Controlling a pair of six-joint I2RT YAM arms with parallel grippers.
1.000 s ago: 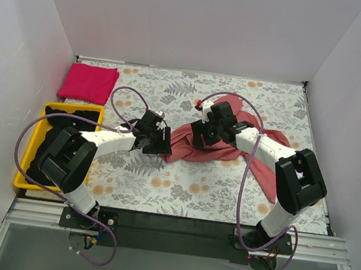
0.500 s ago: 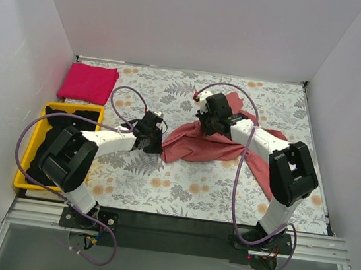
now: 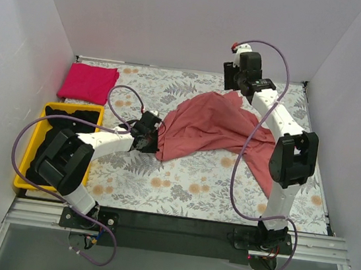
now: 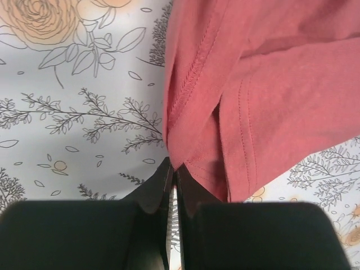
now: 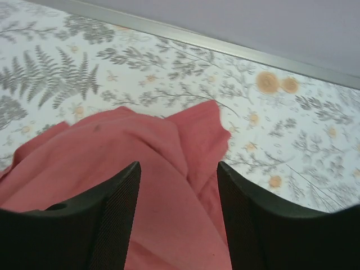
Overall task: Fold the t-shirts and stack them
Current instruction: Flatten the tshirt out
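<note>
A salmon-red t-shirt [image 3: 201,128] lies stretched across the middle of the table, from its left corner to a point near the back wall. My left gripper [image 3: 155,143] is low on the table, shut on that left corner. In the left wrist view the fingertips [image 4: 173,167] pinch the stitched hem of the shirt [image 4: 270,84]. My right gripper [image 3: 231,82] hangs open, high over the shirt's far end. Its fingers [image 5: 179,166] stand wide apart with the salmon cloth [image 5: 140,152] lying loose below them. A magenta t-shirt [image 3: 89,82] lies folded at the back left.
A yellow bin [image 3: 71,106] at the left edge holds black t-shirts [image 3: 69,123]. A salmon sleeve [image 3: 262,169] trails toward the right arm's base. White walls close in the flowered table on three sides, with a metal rail [image 5: 225,45] at the back.
My right gripper carried the shirt's far part up and back toward the rear wall, then opened and let it go. My left gripper shut on the hem corner and stayed there.
</note>
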